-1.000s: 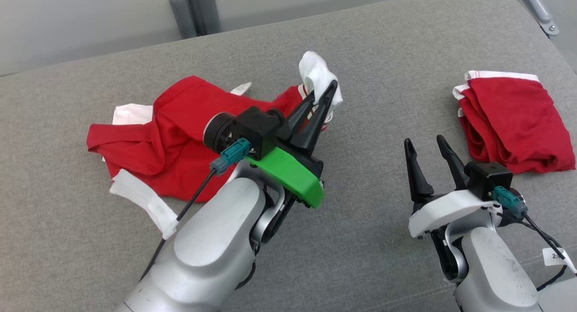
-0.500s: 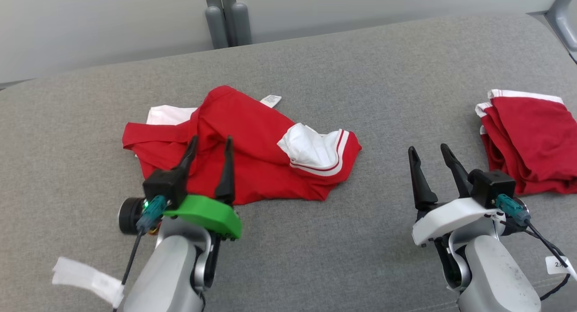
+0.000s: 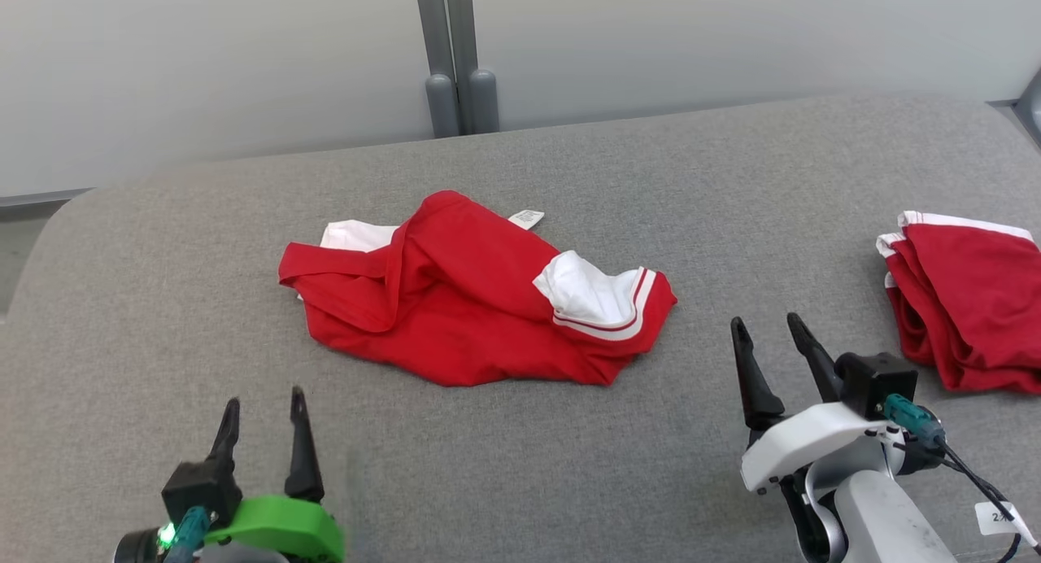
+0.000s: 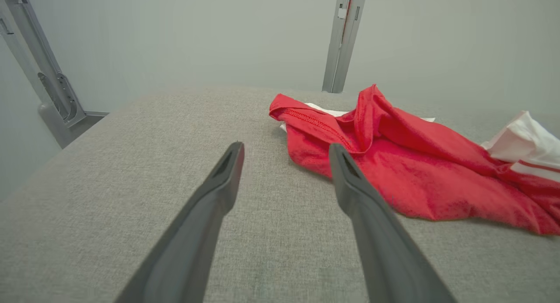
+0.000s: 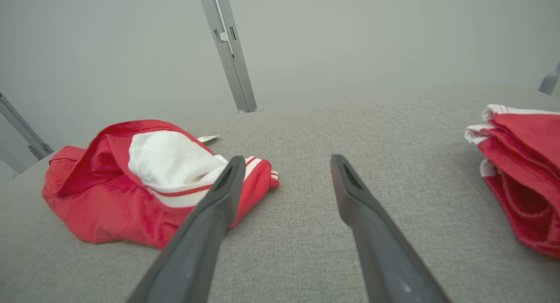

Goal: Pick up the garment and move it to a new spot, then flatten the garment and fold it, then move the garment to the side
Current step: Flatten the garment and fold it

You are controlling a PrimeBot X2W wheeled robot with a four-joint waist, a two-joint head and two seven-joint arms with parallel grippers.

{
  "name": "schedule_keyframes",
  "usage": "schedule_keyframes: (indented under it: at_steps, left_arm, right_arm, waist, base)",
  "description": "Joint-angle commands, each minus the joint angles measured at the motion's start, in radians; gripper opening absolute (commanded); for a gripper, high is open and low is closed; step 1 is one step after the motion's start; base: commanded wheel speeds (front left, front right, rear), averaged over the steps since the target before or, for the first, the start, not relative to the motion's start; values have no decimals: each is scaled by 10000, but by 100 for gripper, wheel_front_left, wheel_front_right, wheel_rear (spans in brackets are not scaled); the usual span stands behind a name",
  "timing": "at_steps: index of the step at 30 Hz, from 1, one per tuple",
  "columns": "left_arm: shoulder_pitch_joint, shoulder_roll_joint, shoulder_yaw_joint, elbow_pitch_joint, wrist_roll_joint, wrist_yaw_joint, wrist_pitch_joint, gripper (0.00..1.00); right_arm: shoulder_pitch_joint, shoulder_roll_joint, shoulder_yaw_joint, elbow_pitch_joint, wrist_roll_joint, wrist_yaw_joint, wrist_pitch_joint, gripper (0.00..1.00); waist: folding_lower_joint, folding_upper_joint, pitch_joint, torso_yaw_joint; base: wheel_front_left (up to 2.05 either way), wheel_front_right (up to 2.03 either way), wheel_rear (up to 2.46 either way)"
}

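Grey cushion [image 3: 569,465] bears garment [image 3: 472,303], apart beyond left gripper [image 3: 265,395]

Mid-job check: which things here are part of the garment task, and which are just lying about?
Job: crumpled red garment; left gripper, open; right gripper, open.
Lying about: folded red garment at the right; grey post behind.
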Motion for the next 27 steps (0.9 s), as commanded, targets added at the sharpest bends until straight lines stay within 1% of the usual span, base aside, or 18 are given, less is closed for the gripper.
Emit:
schedule_keyframes:
  at_steps: [1,3,6,10,14,17,21,27]
  left_arm:
    - [304,38,143,-106,36,101,7,100]
    - [684,34,299,-222,-30,177,7,100]
    - [954,35,320,-329,-29,158,7,100]
    - [972,35,266,-361,-106,195,7,100]
    - [801,35,133,-390,-180,189,7,100]
    - [747,36,-14,-325,-233,135,7,100]
    - [610,35,-258,-255,-299,61,7,100]
    - [440,36,-429,-278,-486,141,7,100]
  right_arm:
    - [189,-13,48,41,39,-11,-31,100]
    - [250,-15,94,42,60,-11,-31,100]
    - [328,-13,141,87,54,-11,-31,100]
    - [253,-11,297,128,24,-11,-31,100]
    - [-79,-13,763,190,61,-11,-31,100]
    - [-484,-10,1232,362,56,-11,-31,100]
    - [-1370,-13,1990,932,-123,-11,-31,100]
    - [-2558,-21,2472,2081,-362,-11,-29,100]
  waist:
    - [0,0,-96,55]
    - [0,0,-126,50]
    - [0,0,-123,71]
    - [0,0,-87,160]
    - [0,0,-9,350]
    - [0,0,92,610]
    - [0,0,325,1184]
    - [0,0,706,1947]
  base:
    - [0,0,0]
    - [0,0,0]
    - [0,0,0]
    - [0,0,0]
    - [0,0,0]
    - [0,0,0]
    - [0,0,0]
    - [0,0,0]
